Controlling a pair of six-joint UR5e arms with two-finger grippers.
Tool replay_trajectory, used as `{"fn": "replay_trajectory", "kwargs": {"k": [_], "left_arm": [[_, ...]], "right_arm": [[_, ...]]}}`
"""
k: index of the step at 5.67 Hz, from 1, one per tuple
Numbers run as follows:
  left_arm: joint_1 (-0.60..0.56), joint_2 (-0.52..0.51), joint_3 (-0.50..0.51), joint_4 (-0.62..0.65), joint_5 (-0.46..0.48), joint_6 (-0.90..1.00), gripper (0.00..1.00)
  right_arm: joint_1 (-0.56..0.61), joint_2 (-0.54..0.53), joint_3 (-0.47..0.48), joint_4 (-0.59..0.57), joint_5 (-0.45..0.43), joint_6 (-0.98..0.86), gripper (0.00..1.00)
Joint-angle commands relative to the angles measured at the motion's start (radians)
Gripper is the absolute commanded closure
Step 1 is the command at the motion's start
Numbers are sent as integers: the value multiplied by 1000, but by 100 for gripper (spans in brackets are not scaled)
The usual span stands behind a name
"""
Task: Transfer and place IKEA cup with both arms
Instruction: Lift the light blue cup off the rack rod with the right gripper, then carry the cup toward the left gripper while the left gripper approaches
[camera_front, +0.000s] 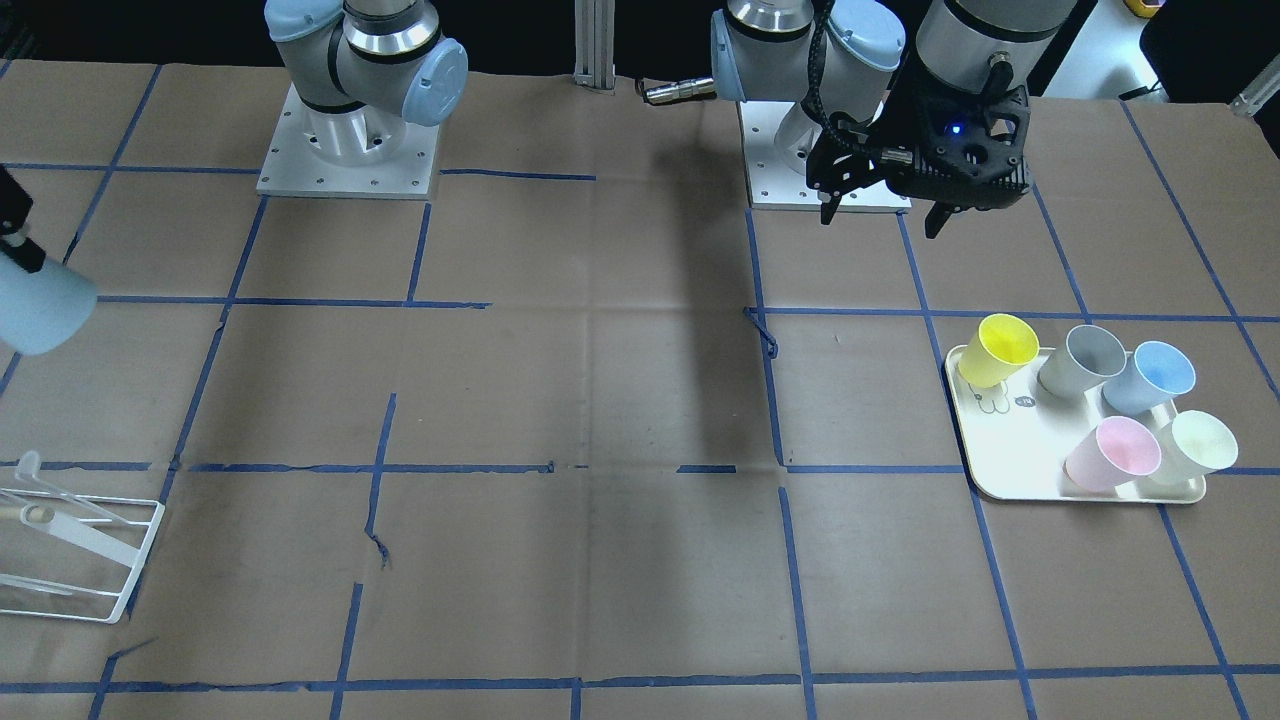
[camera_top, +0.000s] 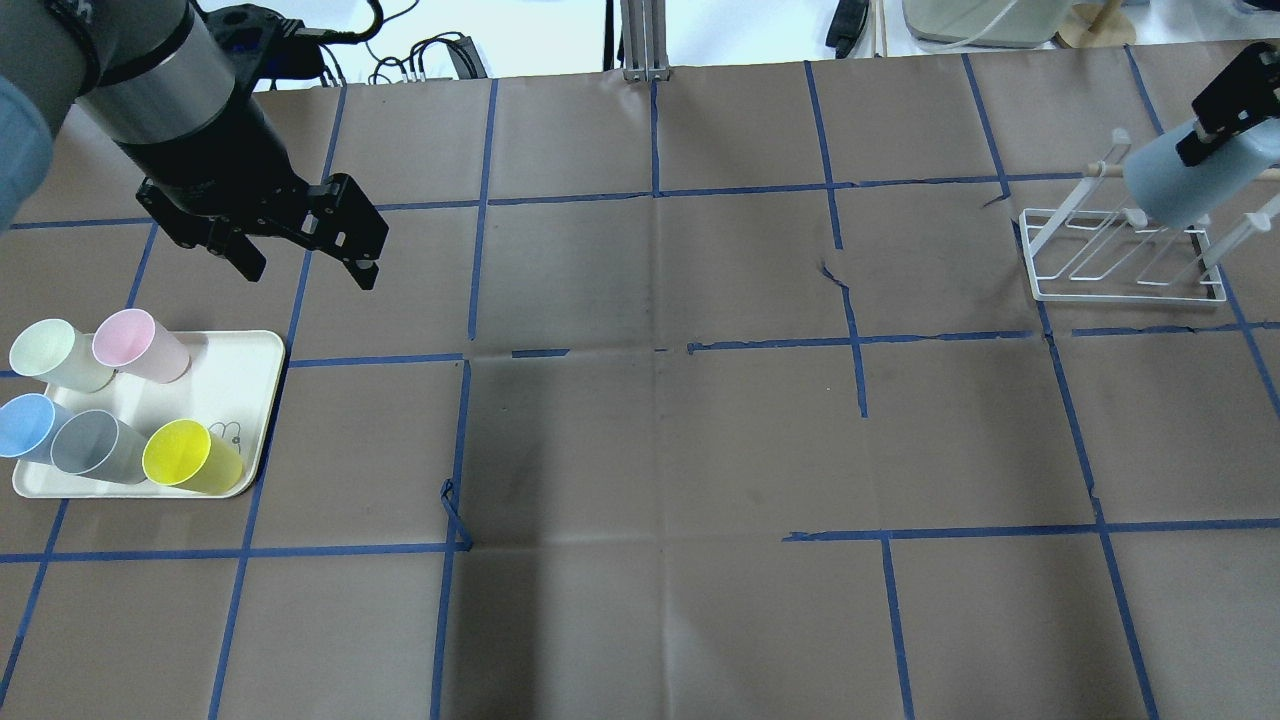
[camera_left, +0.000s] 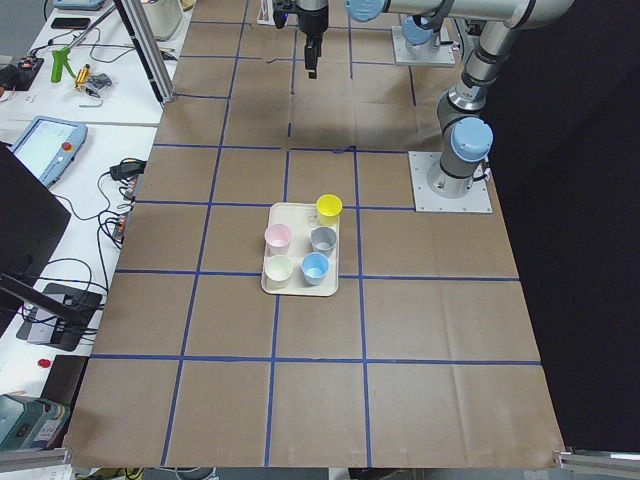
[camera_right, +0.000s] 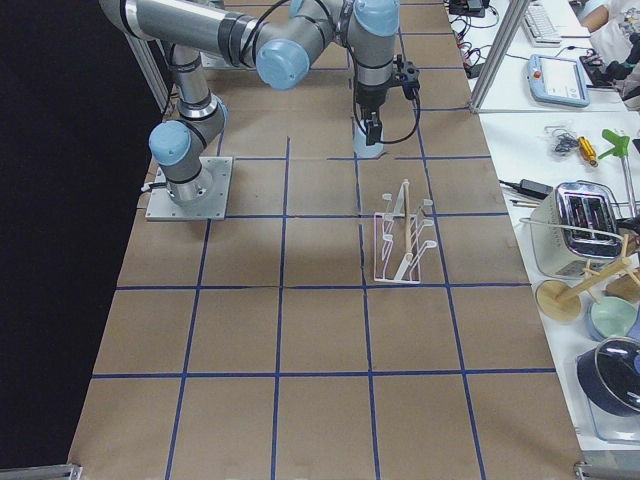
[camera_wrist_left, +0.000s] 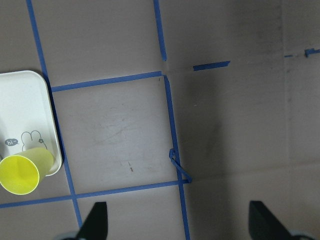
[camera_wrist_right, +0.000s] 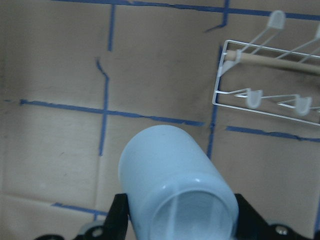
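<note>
While the right gripper pinches the IKEA cup between its two black fingers, the left gripper holds nothing, and its fingers are spread wide apart.

**Right arm.** In the overhead view the cup sits at the upper right of the frame. It is tilted and overlaps the upper right part of the white wire rack. The right wrist view shows one finger on each side of the cup's narrower end, with the open mouth pointing away from the camera. The rack occupies the upper right of that frame, beyond the cup. The cup does not touch the rack. In the front-facing view the cup appears at the left edge, well above the rack in the lower left corner.

**Left arm.** In the overhead view the left gripper hangs at the upper left, above the cream tray in the frame and clear of it. The left wrist view shows both fingertips at the bottom edge, with bare table between them.

**Tray contents.** Five cups stand upright on the tray:
- yellow cup, at the corner nearest frame centre
- grey cup, just beside the yellow cup
- sky-blue cup, at the left edge
- pink cup, in the upper row
- pale green cup, in the upper row

**Table.** The table is covered in brown paper with a blue tape grid.
</note>
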Motion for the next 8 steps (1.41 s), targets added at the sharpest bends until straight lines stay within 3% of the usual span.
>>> {"fn": "replay_trajectory", "kwargs": {"k": [1,3,4,5,6,7,8], "left_arm": [[60,4,-3,-19,-151,81,1],[195,9,-24,-236,-469,254,1],[242,12,-32,-372,-555,382,1],[296,6,-36,-548,-700,539,1],[322,4,-53,-614,-784,603,1],[327,4,-87,-616,-933,636,1],[326,4,-98,-616,-1041,645,1]], "right_arm": [[64,-45,-10,217,214,-1,60],[150,-35,23,354,506,6,60],[175,-33,83,413,683,6,60],[216,-32,186,428,846,-2,60],[299,-38,297,427,1039,-7,60],[390,-33,378,418,1211,-25,60],[440,-32,429,416,1316,-48,60]]}}
